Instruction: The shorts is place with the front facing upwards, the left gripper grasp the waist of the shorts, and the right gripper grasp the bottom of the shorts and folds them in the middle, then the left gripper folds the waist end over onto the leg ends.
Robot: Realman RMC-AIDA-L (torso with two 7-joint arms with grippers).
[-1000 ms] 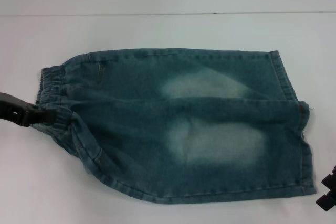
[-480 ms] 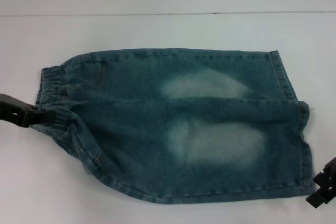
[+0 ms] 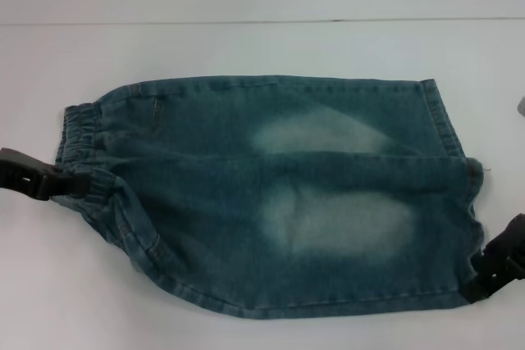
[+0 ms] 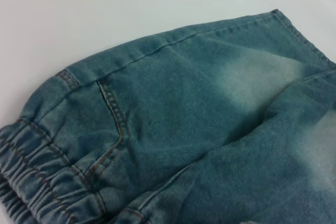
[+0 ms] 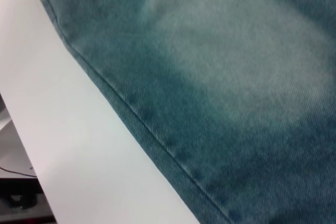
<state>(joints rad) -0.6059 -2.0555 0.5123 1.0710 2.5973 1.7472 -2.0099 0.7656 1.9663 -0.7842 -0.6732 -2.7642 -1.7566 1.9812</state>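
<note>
The blue-green denim shorts point(image 3: 279, 194) lie flat on the white table, with two pale faded patches facing up. The gathered elastic waist point(image 3: 78, 141) points left and the stitched leg hems point(image 3: 459, 170) point right. My left gripper point(image 3: 74, 183) comes in from the left edge and is shut on the near part of the waistband. At the near right corner of the hems, my right gripper point(image 3: 484, 280) touches the cloth. The left wrist view shows the waistband point(image 4: 37, 182) and a pocket seam point(image 4: 113, 114). A stitched edge point(image 5: 142, 124) of the shorts fills the right wrist view.
The white table point(image 3: 246, 55) extends behind the shorts to a back edge line point(image 3: 246, 20). Past the table's edge in the right wrist view is a dark floor area with a cable point(image 5: 16, 192).
My right gripper has moved up and left from the lower right corner until it reaches the hem's near corner. The left gripper has stayed at the waist.
</note>
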